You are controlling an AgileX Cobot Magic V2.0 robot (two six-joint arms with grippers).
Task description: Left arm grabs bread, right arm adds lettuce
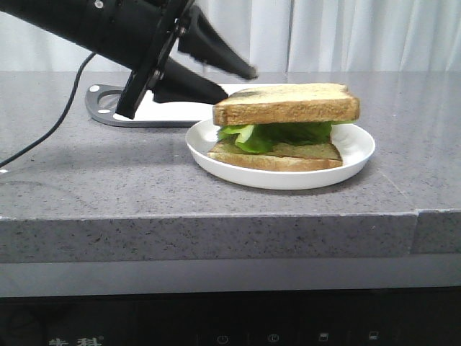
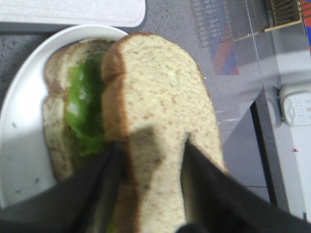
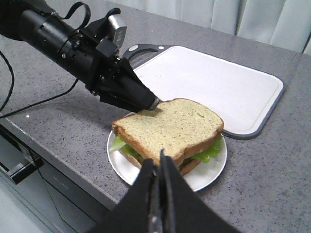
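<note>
Your bread sits as the top slice of a stacked sandwich, on the lettuce, over a thinner bottom slice, all on the white plate. Left gripper: fingers spread, one along the slice's crust edge, one over its top face; whether they pinch it, you cannot tell. Right gripper: fingers pressed together, empty, near the plate. White cutting board lies just behind.

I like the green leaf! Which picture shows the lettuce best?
The left wrist view: the lettuce is close and big between the slices. The front view shows a green edge; the right wrist view only bits peeking out.
</note>
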